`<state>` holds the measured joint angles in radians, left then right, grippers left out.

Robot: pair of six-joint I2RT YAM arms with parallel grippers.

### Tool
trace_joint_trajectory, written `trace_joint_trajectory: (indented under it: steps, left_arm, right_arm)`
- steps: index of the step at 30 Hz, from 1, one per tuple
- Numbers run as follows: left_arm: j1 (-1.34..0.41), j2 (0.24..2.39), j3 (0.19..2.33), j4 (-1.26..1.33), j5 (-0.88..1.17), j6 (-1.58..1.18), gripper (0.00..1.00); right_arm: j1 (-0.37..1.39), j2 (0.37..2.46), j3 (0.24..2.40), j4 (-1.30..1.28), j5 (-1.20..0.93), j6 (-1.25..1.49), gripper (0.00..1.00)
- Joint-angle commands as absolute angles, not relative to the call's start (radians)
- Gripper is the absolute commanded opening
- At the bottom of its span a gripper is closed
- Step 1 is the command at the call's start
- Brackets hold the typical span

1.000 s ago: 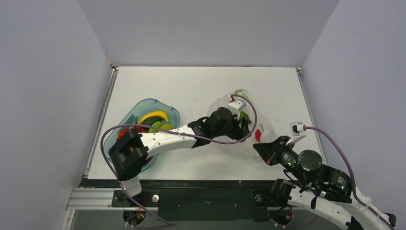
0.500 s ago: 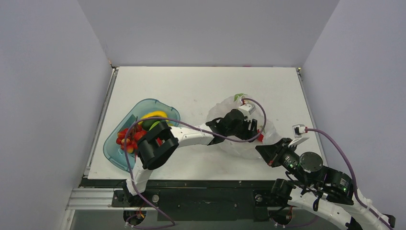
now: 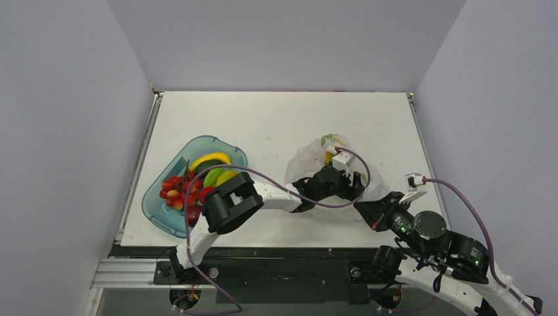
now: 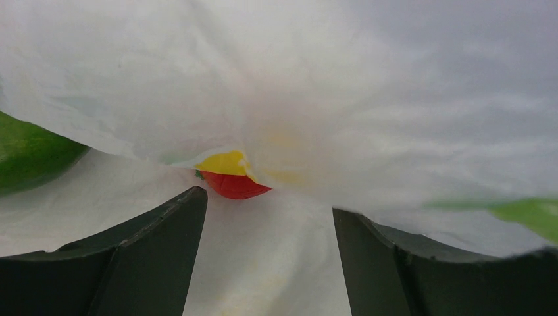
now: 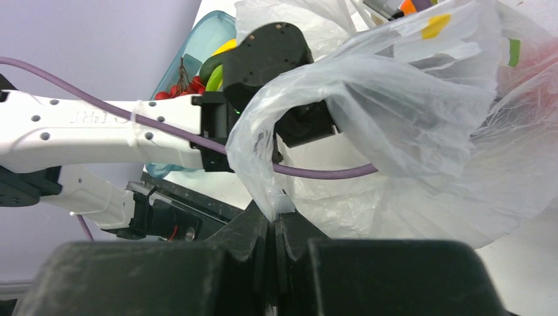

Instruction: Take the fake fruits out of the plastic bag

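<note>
Inside bag [image 3: 303, 161], center-right of top view, left gripper [image 4: 266, 224] gapes wide. The red-yellow fruit [image 4: 230, 179] lies straight ahead, slightly left of the gap, half under film. Lower center, right gripper [image 5: 273, 220] pinches bag rim. Left arm nearer.

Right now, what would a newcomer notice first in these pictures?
The crinkly white plastic bag right of centre stands out, the left gripper open inside it before a red and yellow fruit. The right gripper pinches its edge; a teal tray of fruits lies at the left.
</note>
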<state>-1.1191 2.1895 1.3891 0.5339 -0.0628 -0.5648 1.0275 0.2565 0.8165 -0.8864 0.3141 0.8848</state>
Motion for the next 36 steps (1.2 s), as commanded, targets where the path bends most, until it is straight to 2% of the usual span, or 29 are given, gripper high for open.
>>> trace_joint_trajectory:
  steps: [1,8,15,20,24,29,32,36]
  left_arm:
    - [-1.136,2.249,1.461,0.62,-0.155,-0.568,0.68]
    - [-1.149,2.347,1.594,0.499,-0.249,-0.552,0.68]
    - [-1.15,2.396,1.621,0.576,-0.239,-0.621,0.68]
    - [-1.15,2.346,1.496,0.835,-0.223,-0.696,0.68]
    - [-1.142,2.263,1.357,0.946,-0.237,-0.714,0.68]
    - [-1.148,2.144,1.248,0.904,-0.188,-0.638,0.68]
    - [-1.155,2.049,1.17,0.836,-0.168,-0.612,0.68]
    - [-1.19,1.979,1.112,0.76,-0.157,-0.547,0.68]
  right_arm:
    - [1.027,0.229,0.81,-0.888,0.341,0.908,0.0]
    - [1.027,0.224,0.809,-0.897,0.346,0.925,0.0]
    - [1.028,0.23,0.816,-0.899,0.331,0.94,0.0]
    - [1.027,0.246,0.819,-0.876,0.262,0.927,0.0]
    - [1.027,0.299,0.832,-0.796,0.166,0.868,0.0]
    - [1.028,0.419,0.848,-0.607,0.074,0.817,0.0]
    - [1.034,0.491,0.865,-0.483,-0.069,0.808,0.0]
    - [1.055,0.512,0.871,-0.447,-0.059,0.799,0.0]
